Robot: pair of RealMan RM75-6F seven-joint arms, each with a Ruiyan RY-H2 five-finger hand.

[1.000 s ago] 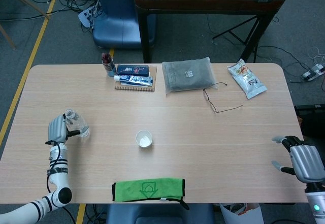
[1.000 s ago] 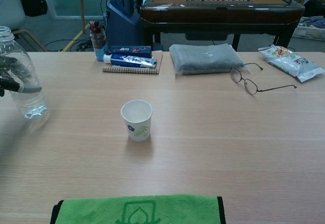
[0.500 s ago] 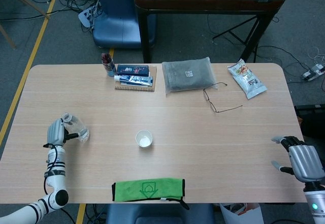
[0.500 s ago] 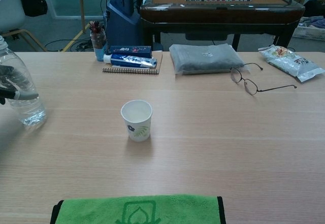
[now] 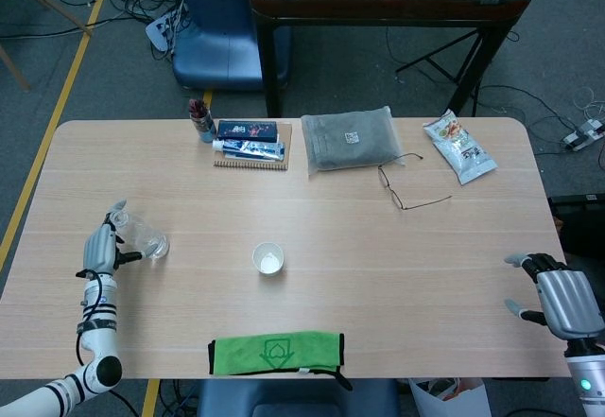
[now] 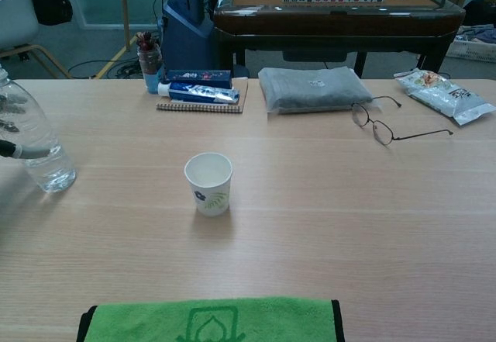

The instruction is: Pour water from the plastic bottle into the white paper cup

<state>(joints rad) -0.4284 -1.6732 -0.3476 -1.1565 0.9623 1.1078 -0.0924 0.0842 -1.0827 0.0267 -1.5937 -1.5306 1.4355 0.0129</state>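
Nearest us, a green cloth (image 5: 275, 352) lies along the table's (image 5: 397, 256) front edge, in the middle. At the front right corner our right hand (image 5: 561, 296) hangs over the table's edge with its fingers spread and nothing in them.

Just beyond the cloth the cup (image 5: 268, 257) stands upright, alone on bare wood; in the chest view the cup (image 6: 208, 183) shows an open mouth and a leaf print on its side. Bare table lies on every side of it, widest to the right.

To the left, near the table's left edge, our left hand (image 5: 99, 248) sits against the bottle (image 5: 142, 234). The bottle (image 6: 34, 140) stands upright on the table, well apart from the cup, with a little water at its bottom. In the chest view one fingertip (image 6: 31, 153) lies across its side; the hand touches it, but we cannot tell whether it is gripping, letting go or merely resting there.

Further back, glasses (image 5: 408, 183) lie right of centre. Along the far edge sit a jar of pens (image 5: 200, 120), boxes on a notebook (image 5: 250, 142), a folded grey cloth (image 5: 348, 138) and a snack bag (image 5: 458, 146).
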